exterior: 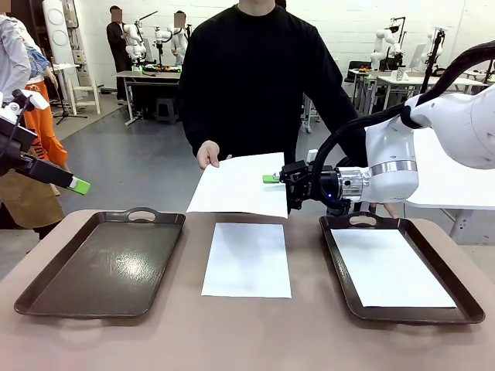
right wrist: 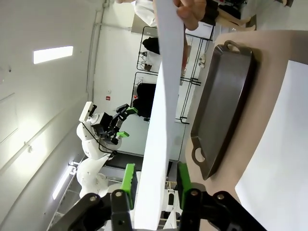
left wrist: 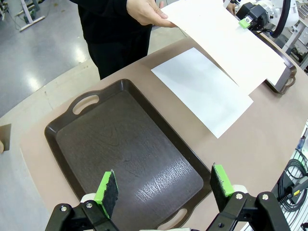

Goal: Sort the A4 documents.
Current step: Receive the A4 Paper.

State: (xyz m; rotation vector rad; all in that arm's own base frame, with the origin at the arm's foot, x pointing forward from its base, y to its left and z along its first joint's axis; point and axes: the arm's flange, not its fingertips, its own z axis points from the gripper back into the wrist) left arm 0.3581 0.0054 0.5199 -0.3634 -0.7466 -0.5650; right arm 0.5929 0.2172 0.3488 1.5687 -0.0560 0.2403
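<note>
**Right claw at the edge of the lifted sheet**

The right claw [exterior: 277, 182] is in from the right and turned on its side. Its green pads [right wrist: 128, 179] sit one on each side of the right-hand edge of the lifted sheet [exterior: 240, 185]. From the right wrist camera the paper runs straight up between the two pads. They look a touch off it on either side, so whether it's pinched or not, I can't tell.

The sheet is up in the air over the far side of the brown table [exterior: 247, 344], tilted. The person's hand [exterior: 209, 153] has it by the far left corner, so there's a hand at one end and the claw at the other.

Below it the middle sheet [exterior: 247, 259] lies flat on the table, between the two dark trays and touching neither. To the right, the right tray [exterior: 464, 305] has another white sheet, the tray sheet [exterior: 390, 267], lying flat inside its rim.

On the other side is the left tray [exterior: 100, 263], dark and glossy, handle towards the person. The left claw [left wrist: 163, 185] hangs above it with its pads wide apart and nothing between them, well away from all three sheets.
</note>
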